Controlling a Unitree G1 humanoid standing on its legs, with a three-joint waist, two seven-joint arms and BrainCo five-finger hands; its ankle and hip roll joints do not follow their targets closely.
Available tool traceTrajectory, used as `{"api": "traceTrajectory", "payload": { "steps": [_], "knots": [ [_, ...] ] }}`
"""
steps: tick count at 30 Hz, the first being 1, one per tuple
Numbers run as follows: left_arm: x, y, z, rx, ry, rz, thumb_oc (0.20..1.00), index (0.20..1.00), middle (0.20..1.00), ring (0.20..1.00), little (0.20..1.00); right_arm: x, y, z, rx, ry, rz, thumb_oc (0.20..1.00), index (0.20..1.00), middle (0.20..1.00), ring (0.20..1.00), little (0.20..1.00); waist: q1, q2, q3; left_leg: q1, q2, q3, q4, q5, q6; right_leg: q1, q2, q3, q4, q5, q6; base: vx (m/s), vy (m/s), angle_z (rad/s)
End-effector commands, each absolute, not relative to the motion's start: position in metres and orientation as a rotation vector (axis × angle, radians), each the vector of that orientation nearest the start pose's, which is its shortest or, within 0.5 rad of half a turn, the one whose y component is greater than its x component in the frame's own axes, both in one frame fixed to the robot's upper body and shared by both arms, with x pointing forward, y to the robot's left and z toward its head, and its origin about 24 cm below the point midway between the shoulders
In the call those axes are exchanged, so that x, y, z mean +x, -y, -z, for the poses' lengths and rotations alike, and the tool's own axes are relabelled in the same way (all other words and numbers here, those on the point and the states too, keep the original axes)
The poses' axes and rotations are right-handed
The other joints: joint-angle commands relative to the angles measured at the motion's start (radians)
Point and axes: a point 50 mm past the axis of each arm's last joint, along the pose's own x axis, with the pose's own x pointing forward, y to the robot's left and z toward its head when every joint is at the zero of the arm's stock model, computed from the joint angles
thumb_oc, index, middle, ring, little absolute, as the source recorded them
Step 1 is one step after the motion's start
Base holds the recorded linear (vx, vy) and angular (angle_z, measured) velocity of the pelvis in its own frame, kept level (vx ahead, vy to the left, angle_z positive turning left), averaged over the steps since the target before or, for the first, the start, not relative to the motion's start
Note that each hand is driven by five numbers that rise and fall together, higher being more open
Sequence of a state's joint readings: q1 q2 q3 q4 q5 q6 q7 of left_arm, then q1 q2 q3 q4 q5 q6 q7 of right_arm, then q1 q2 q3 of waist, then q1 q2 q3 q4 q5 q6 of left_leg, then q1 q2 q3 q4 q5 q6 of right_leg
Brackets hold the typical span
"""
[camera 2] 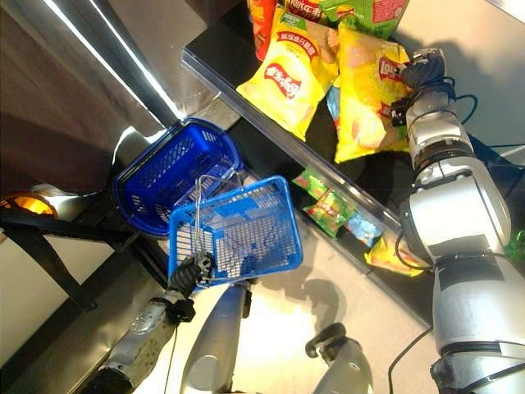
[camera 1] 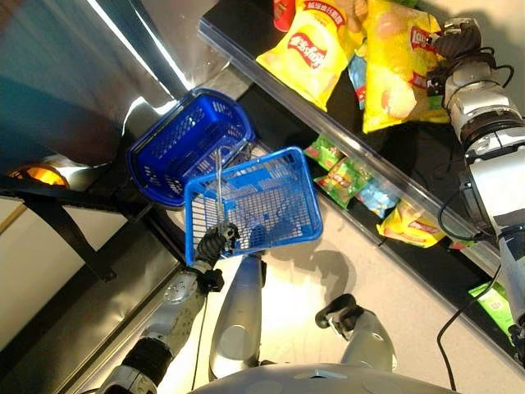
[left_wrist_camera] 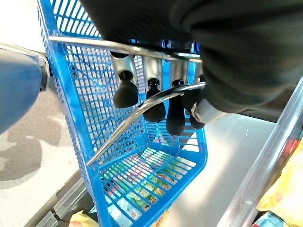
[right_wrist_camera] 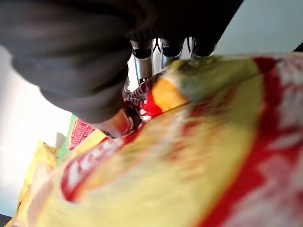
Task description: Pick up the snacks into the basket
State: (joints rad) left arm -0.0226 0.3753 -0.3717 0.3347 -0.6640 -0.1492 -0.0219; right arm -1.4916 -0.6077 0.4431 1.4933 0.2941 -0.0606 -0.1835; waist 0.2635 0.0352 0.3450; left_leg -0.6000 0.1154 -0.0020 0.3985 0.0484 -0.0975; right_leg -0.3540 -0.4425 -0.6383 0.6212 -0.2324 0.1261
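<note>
A second blue plastic basket [camera 1: 187,144], round-cornered w/ mesh walls, is seen furthest left, lying tilted on the floor just behind the held one. The left robot hand [camera 1: 220,240] is curled round the thin wire handle [camera 1: 220,190] of a blue plastic basket [camera 1: 262,201]; in the left wrist view the dark tips [left_wrist_camera: 126,96] are hooked over the metal rod. The basket is rectangular, walls and bottom a square grid; nothing is seen lying in it, and snack packs show through the mesh from beyond.

To the right, a black shelf [camera 1: 246,45] w/ a clear plastic front lip is seen. On its upper level a glossy yellow chip bag [camera 1: 312,49] lies beside a second yellow chip bag [camera 1: 398,70], both puffy and crinkled. On the lower level small green snack packs [camera 1: 338,174] and a small yellow pack [camera 1: 410,226] are seen.

The right robot hand [camera 1: 455,39] is clamped on the top edge of the second chip bag: in the right wrist view fingers [right_wrist_camera: 142,64] are pressed against the shiny foil.
</note>
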Motion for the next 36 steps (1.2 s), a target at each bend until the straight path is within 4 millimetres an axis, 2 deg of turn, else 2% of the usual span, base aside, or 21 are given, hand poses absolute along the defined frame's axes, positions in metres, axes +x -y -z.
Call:
{"api": "traceTrajectory", "payload": {
  "steps": [1, 6, 10, 12, 15, 18, 20, 22, 24, 25, 30, 36],
  "knots": [
    [0.246, -0.157, -0.009, -0.222, -0.124, 0.284, 0.200, 0.200, 0.200, 0.200, 0.200, 0.405, 0.273, -0.322, -0.483, 0.239, 0.493, 0.200, 0.200, 0.200, 0.200, 0.200, 0.021, 0.006, -0.031, -0.006, -0.004, 0.041, 0.077, -0.117, 0.038, -0.029, 0.029, 0.024, -0.018, 0.100, 0.056, 0.00, 0.000, 0.00],
    [0.249, -0.156, -0.013, -0.215, -0.110, 0.299, 0.200, 0.200, 0.200, 0.200, 0.200, 0.407, 0.268, -0.320, -0.522, 0.251, 0.485, 0.200, 0.200, 0.200, 0.200, 0.200, 0.007, 0.000, -0.033, 0.011, 0.006, 0.056, 0.093, -0.132, 0.040, -0.025, 0.027, 0.040, -0.015, 0.103, 0.055, -0.01, 0.013, -0.01],
    [0.254, -0.155, -0.019, -0.209, -0.084, 0.307, 0.200, 0.200, 0.200, 0.200, 0.200, 0.411, 0.255, -0.318, -0.535, 0.290, 0.459, 0.200, 0.200, 0.200, 0.200, 0.200, -0.017, -0.007, -0.031, 0.031, 0.014, 0.071, 0.112, -0.146, 0.042, -0.018, 0.026, 0.059, -0.012, 0.106, 0.054, -0.02, 0.043, -0.13],
    [0.258, -0.154, -0.024, -0.211, -0.059, 0.295, 0.200, 0.200, 0.200, 0.200, 0.200, 0.415, 0.238, -0.313, -0.491, 0.341, 0.418, 0.200, 0.200, 0.200, 0.200, 0.200, -0.048, -0.014, -0.030, 0.053, 0.024, 0.089, 0.131, -0.161, 0.043, -0.006, 0.030, 0.076, -0.009, 0.107, 0.051, -0.01, 0.067, -0.14],
    [0.259, -0.155, -0.024, -0.210, -0.057, 0.287, 0.200, 0.200, 0.200, 0.200, 0.200, 0.416, 0.230, -0.311, -0.478, 0.359, 0.392, 0.200, 0.200, 0.200, 0.200, 0.200, -0.056, -0.018, -0.028, 0.063, 0.028, 0.096, 0.136, -0.167, 0.043, -0.001, 0.033, 0.085, -0.008, 0.105, 0.050, 0.00, 0.045, -0.26],
    [0.260, -0.160, -0.024, -0.246, -0.051, 0.226, 0.200, 0.200, 0.200, 0.200, 0.200, 0.414, 0.193, -0.315, -0.446, 0.507, 0.288, 0.200, 0.200, 0.200, 0.200, 0.200, -0.110, -0.032, -0.026, 0.104, 0.048, 0.130, 0.170, -0.198, 0.046, 0.012, 0.041, 0.124, -0.007, 0.107, 0.048, 0.00, 0.086, -0.30],
    [0.259, -0.160, -0.024, -0.245, -0.053, 0.225, 0.200, 0.200, 0.200, 0.200, 0.200, 0.414, 0.192, -0.314, -0.447, 0.505, 0.289, 0.200, 0.200, 0.200, 0.200, 0.200, -0.109, -0.033, -0.026, 0.107, 0.049, 0.132, 0.170, -0.199, 0.046, 0.014, 0.041, 0.126, -0.007, 0.108, 0.049, 0.01, 0.039, -0.48],
    [0.258, -0.165, -0.023, -0.253, -0.054, 0.199, 0.200, 0.200, 0.200, 0.200, 0.200, 0.405, 0.177, -0.318, -0.456, 0.611, 0.240, 0.200, 0.200, 0.200, 0.200, 0.200, -0.130, -0.038, -0.021, 0.129, 0.057, 0.147, 0.179, -0.210, 0.048, 0.027, 0.044, 0.142, -0.013, 0.109, 0.051, 0.02, 0.047, -0.49],
    [0.259, -0.166, -0.023, -0.257, -0.049, 0.190, 0.200, 0.200, 0.200, 0.200, 0.200, 0.398, 0.172, -0.320, -0.473, 0.670, 0.214, 0.200, 0.200, 0.200, 0.200, 0.200, -0.142, -0.041, -0.020, 0.139, 0.058, 0.152, 0.177, -0.212, 0.049, 0.031, 0.041, 0.146, -0.016, 0.112, 0.053, -0.02, 0.035, -0.18],
    [0.257, -0.166, -0.023, -0.269, -0.043, 0.184, 0.200, 0.200, 0.200, 0.200, 0.200, 0.390, 0.169, -0.318, -0.453, 0.721, 0.182, 0.200, 0.200, 0.200, 0.200, 0.200, -0.151, -0.044, -0.022, 0.140, 0.058, 0.166, 0.165, -0.188, 0.058, 0.031, 0.036, 0.135, -0.030, 0.133, 0.039, -0.05, 0.027, -0.17],
    [0.256, -0.166, -0.027, -0.284, -0.025, 0.181, 0.200, 0.200, 0.200, 0.200, 0.200, 0.376, 0.163, -0.311, -0.439, 0.795, 0.128, 0.200, 0.200, 0.200, 0.200, 0.200, -0.155, -0.049, -0.024, 0.146, 0.058, 0.172, 0.165, -0.189, 0.058, 0.040, 0.031, 0.135, -0.033, 0.132, 0.040, 0.00, 0.008, -0.06],
    [0.254, -0.162, -0.043, -0.348, 0.045, 0.206, 0.200, 0.200, 0.200, 0.200, 0.200, 0.352, 0.141, -0.298, -0.373, 0.911, 0.039, 0.200, 0.200, 0.200, 0.200, 0.200, -0.142, -0.045, -0.022, 0.147, 0.057, 0.171, 0.166, -0.189, 0.059, 0.054, 0.022, 0.114, -0.033, 0.128, 0.041, 0.00, 0.000, 0.00]
  ]
}}
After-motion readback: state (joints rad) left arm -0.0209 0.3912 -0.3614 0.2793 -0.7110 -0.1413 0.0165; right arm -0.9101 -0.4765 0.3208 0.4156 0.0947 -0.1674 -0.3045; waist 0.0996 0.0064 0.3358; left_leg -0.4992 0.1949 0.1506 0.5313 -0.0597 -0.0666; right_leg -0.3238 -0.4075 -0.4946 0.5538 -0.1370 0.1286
